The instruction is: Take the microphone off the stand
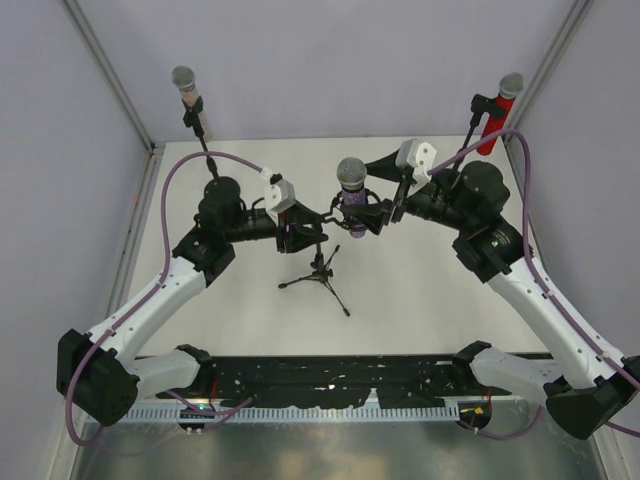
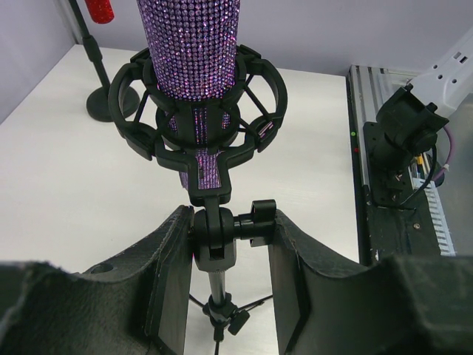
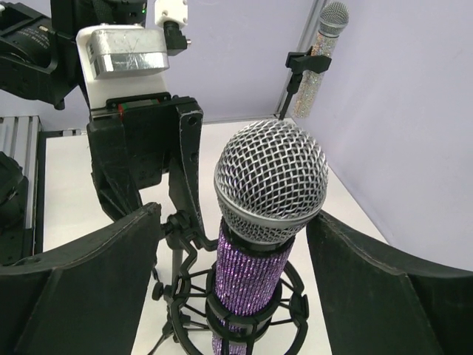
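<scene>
Left gripper (image 2: 230, 238) clamps the stand (image 2: 216, 287) joint — just under the mic (image 2: 191, 44). Right gripper (image 3: 235, 222) flanks the mic head — jaws apart, not touching

Bright, even light leaves faint shadows on the table (image 1: 420, 290) and tiny glints on the microphone (image 3: 270, 177).

Three mics: purple mic (image 1: 351, 175), pale mic (image 1: 190, 100), red mic (image 1: 497, 115). Three stands: tripod (image 1: 320, 272), left pole (image 1: 207, 152), right pole (image 1: 470, 128). Two arms, left arm (image 1: 160, 295) and right arm (image 1: 540, 300), with left tool (image 2: 228, 244) and right tool (image 3: 233, 218). One desk (image 1: 420, 300).
</scene>
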